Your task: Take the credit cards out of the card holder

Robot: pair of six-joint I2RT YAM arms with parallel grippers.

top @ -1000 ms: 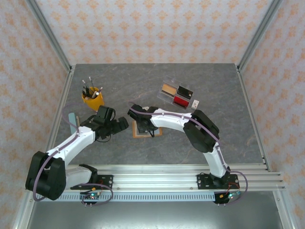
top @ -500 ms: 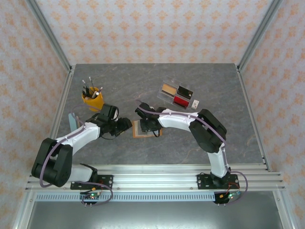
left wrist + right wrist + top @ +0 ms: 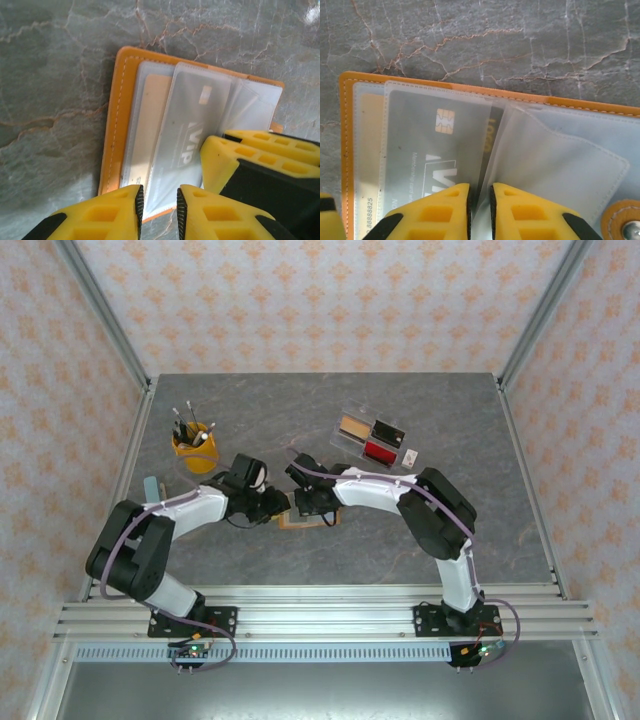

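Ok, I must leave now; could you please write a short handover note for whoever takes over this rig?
Left gripper: jaws narrow over the edge of the card holder, grip unclear.
Right gripper: jaws pinched on the clear sleeve of the grey card.
Card holder: open, flat on the table between the arms.
Done: holder opened.
Left to do: grey card and tan card sit in their sleeves; none is out.

Yellow pen cup (image 3: 192,455) stands left of clear tray (image 3: 372,438).
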